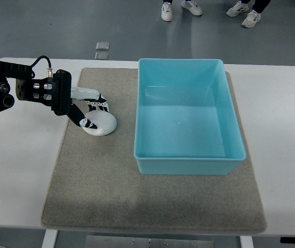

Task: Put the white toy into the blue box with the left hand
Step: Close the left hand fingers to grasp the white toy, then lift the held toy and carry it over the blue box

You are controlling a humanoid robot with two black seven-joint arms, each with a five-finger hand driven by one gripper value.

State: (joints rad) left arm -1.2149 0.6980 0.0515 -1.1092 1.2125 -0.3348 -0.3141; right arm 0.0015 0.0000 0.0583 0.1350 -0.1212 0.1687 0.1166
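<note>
Left robot hand (88, 111) entered from the left edge, low over the grey mat (111, 196) on the white tabletop (18, 170). Fingers (96, 96) curled over and around the white toy (102, 124), thumb side pressed to its near-left flank. Contact evident; grip judged closed on the toy, though firmness not verifiable from above.

White toy directly under and just beyond the fingertips, apparently resting on the mat. No clear gap or shadow to indicate lift. Rounded, smooth form; slip under a loose grip judged possible.

Blue box (188, 165) well off to the right of the robot hand, open side up, interior bare. Near wall of the box close to the toy but not touching it.

Right arm not visible anywhere in the top view. Shoes (167, 10) of persons visible on the floor beyond the far tabletop edge, well clear of the work.

Progress assessed as early: grasp made or being made. Outstanding: lift clear of the mat, carry rightward over the box wall, lower or drop inside, release. Wall height to be cleared during transfer; collision with the rim noted as the main risk.
</note>
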